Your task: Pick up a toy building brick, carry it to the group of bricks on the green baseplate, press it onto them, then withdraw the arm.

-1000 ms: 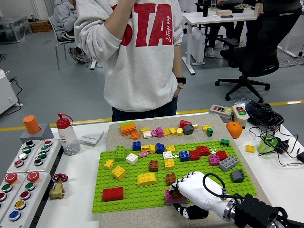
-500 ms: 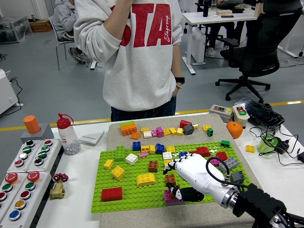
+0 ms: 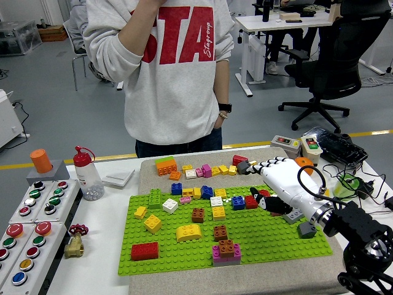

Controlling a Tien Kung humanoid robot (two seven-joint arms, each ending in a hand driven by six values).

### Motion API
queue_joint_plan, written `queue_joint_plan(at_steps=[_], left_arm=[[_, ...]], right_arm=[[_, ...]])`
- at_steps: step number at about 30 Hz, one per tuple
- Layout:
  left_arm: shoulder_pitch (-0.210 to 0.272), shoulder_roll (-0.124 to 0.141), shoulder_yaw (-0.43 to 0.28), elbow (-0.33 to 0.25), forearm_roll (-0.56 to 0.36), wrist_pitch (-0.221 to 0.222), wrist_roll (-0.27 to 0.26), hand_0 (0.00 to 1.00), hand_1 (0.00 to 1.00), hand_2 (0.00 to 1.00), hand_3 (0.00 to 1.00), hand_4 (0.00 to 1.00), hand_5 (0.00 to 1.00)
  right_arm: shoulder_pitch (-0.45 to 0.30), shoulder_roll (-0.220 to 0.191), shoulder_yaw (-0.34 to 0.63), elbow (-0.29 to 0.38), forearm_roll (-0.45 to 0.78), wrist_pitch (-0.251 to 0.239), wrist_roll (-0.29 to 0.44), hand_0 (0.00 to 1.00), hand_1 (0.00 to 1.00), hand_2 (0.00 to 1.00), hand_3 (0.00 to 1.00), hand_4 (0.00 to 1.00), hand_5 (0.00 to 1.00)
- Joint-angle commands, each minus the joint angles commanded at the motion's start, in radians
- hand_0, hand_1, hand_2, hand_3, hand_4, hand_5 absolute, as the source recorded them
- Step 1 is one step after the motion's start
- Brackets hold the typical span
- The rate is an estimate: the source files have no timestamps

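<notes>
Person in grey sweatshirt stands at table's far side, one hand by the pocket. Green baseplate on tan mat, covered w/ scattered bricks. Right hand hovers over plate's far right corner, fingers spread, holding nothing. Brown brick sits pressed on pink brick near plate's front edge, well apart from hand.

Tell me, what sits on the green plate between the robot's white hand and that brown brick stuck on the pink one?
In the head view, only bare green baseplate studs lie between the right hand and the brown-on-pink stack.
</notes>
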Motion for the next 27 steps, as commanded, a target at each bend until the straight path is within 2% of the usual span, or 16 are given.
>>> queue_joint_plan(at_steps=[4,8,9,15,16,17,21,22,27], left_arm=[[-0.001,-0.001,-0.002,-0.001,0.001,0.000,0.002,0.630,0.595,0.608,0.403,0.330,0.968],[-0.002,-0.001,0.001,-0.001,0.000,-0.002,0.002,0.630,0.595,0.608,0.403,0.330,0.968],[-0.002,-0.001,0.002,-0.001,0.000,-0.002,0.002,0.630,0.595,0.608,0.404,0.329,0.967],[-0.001,-0.001,0.002,-0.002,0.005,-0.005,0.005,0.630,0.595,0.608,0.404,0.329,0.967],[-0.002,-0.001,0.003,-0.002,0.005,-0.005,0.005,0.631,0.595,0.609,0.406,0.329,0.968],[-0.002,-0.001,0.003,-0.002,0.004,-0.005,0.005,0.631,0.595,0.609,0.406,0.329,0.968],[-0.003,-0.001,0.003,-0.002,0.005,-0.005,0.005,0.631,0.595,0.609,0.406,0.329,0.968],[-0.003,-0.001,0.002,-0.002,0.005,-0.005,0.005,0.630,0.596,0.609,0.408,0.330,0.969],[-0.009,0.000,0.007,-0.002,0.000,-0.005,0.004,0.630,0.596,0.609,0.408,0.330,0.969]], right_arm=[[0.062,-0.023,-0.042,-0.085,-0.004,-0.012,0.034,0.652,0.704,0.725,0.739,0.445,0.269],[0.110,-0.040,-0.083,-0.170,0.005,0.009,0.086,0.652,0.704,0.725,0.739,0.445,0.269],[0.117,-0.041,-0.089,-0.188,0.006,0.013,0.096,0.650,0.707,0.722,0.736,0.453,0.210],[0.156,-0.043,-0.128,-0.293,0.004,0.037,0.162,0.650,0.707,0.722,0.736,0.453,0.210],[0.165,-0.044,-0.137,-0.313,-0.001,0.039,0.174,0.658,0.713,0.724,0.743,0.471,0.161],[0.174,-0.045,-0.146,-0.330,-0.007,0.042,0.184,0.658,0.713,0.724,0.743,0.471,0.161],[0.205,-0.051,-0.183,-0.383,-0.034,0.053,0.212,0.658,0.713,0.724,0.743,0.471,0.161],[0.212,-0.052,-0.191,-0.393,-0.040,0.055,0.217,0.680,0.734,0.749,0.792,0.513,0.078],[0.257,-0.065,-0.259,-0.431,-0.063,0.063,0.246,0.680,0.734,0.749,0.792,0.513,0.078]])
